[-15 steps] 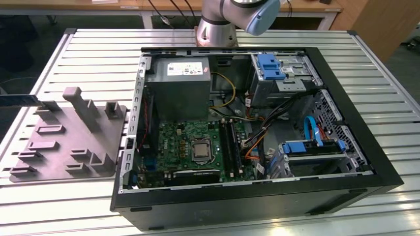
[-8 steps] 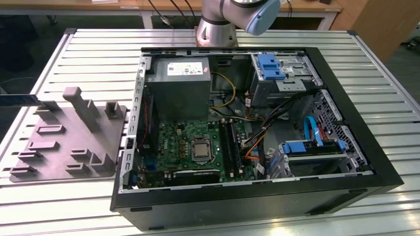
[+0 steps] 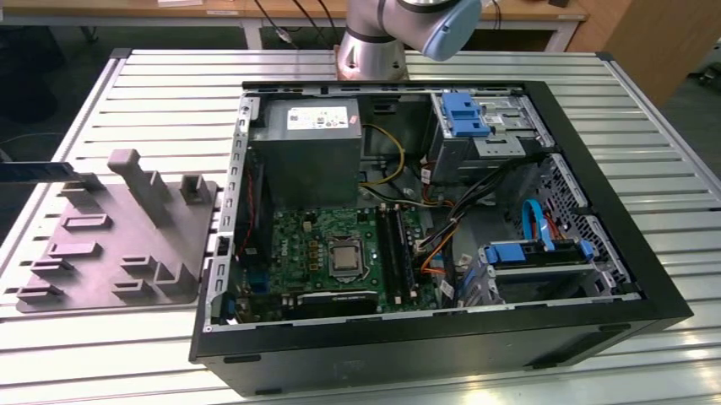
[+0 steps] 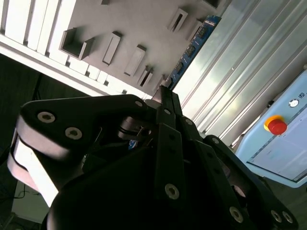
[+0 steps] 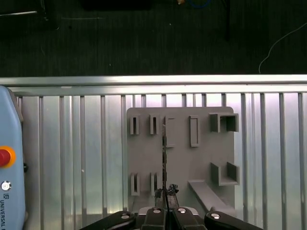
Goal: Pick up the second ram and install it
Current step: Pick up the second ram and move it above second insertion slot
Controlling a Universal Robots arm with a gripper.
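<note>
Pincer (image 5: 166, 192) tight on the second ram (image 5: 164, 158), above the grey fixture (image 5: 144, 163).

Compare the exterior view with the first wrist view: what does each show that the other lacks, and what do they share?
Exterior view's own: the open computer case, its motherboard and the arm's base. First wrist view's own: the tool shut on the second ram, seen edge-on, and a red button. Shared: the grey holder plate and the slatted table; the dark bar at the exterior view's left edge may be that ram.
</note>
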